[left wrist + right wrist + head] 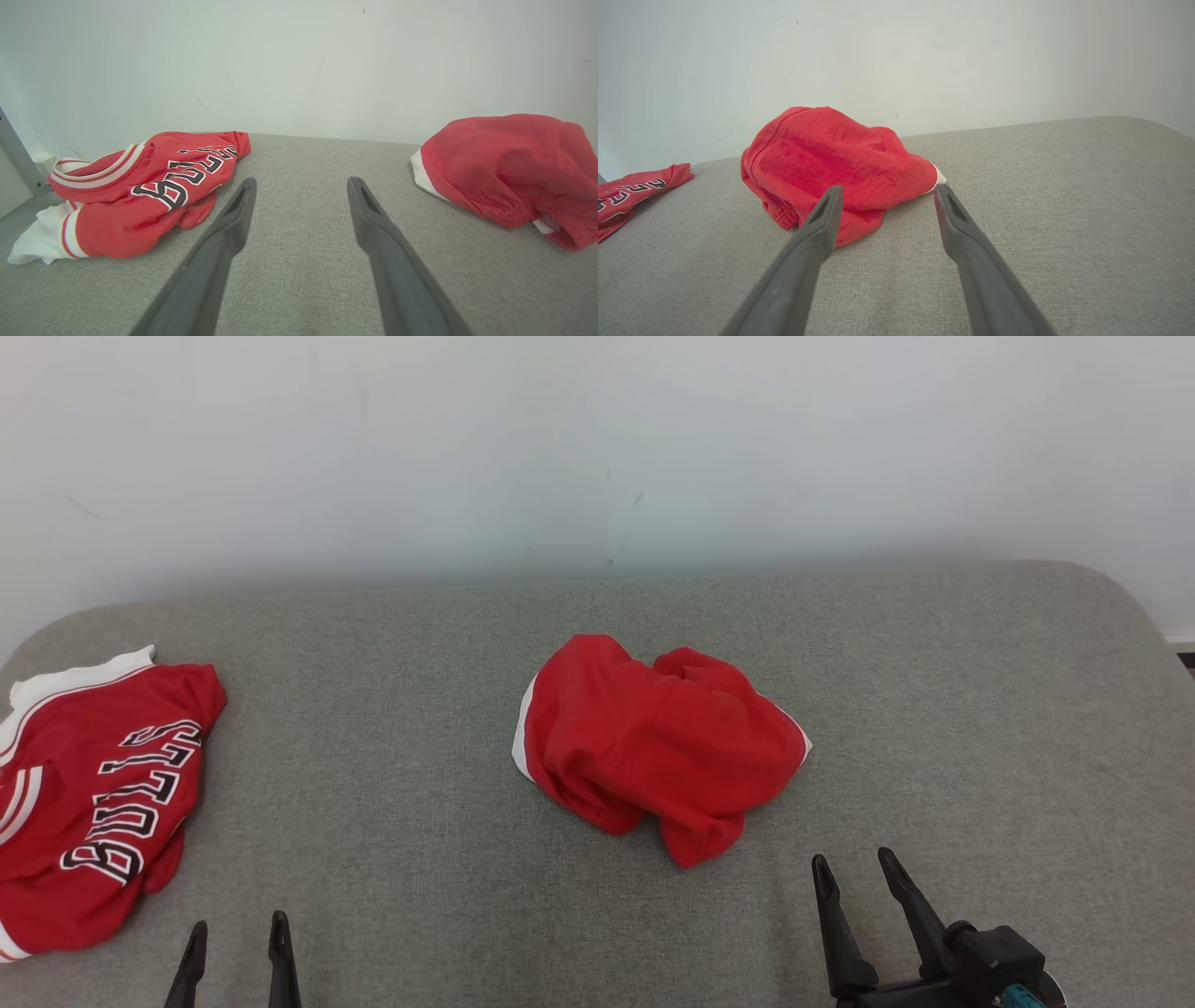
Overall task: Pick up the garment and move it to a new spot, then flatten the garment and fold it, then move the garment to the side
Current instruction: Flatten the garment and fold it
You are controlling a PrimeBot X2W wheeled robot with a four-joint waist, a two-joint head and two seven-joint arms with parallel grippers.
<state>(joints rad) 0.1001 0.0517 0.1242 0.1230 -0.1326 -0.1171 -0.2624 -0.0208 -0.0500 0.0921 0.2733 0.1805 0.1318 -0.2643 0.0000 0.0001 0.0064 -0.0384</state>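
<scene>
Garment [658, 747] is sitting in a crumpled red heap roughly in the middle of the grey cushion [373, 709], white trim showing along its left edge and at its right corner. In my head view a bunched lobe sticks out toward the robot at the bottom. Nothing is holding it, it's just lying there on the fabric. My right gripper [852, 856] is at the lower right, fingers spread apart with nothing between them, tips pointing up and a bit left toward the heap. It's near the garment's right side but not touching. From the right wrist cam one finger lines up over the near edge of the cloth, though the head view shows a gap there. My left gripper [238, 921] is down at the lower left, also wide open and empty, hovering over bare cushion between the heap and a second red piece. That's a jersey [93, 803] with black-and-white BULLS lettering and white striped trim, lying at the far left edge, well apart from the garment. Plain pale wall [597, 448] behind it all.
</scene>
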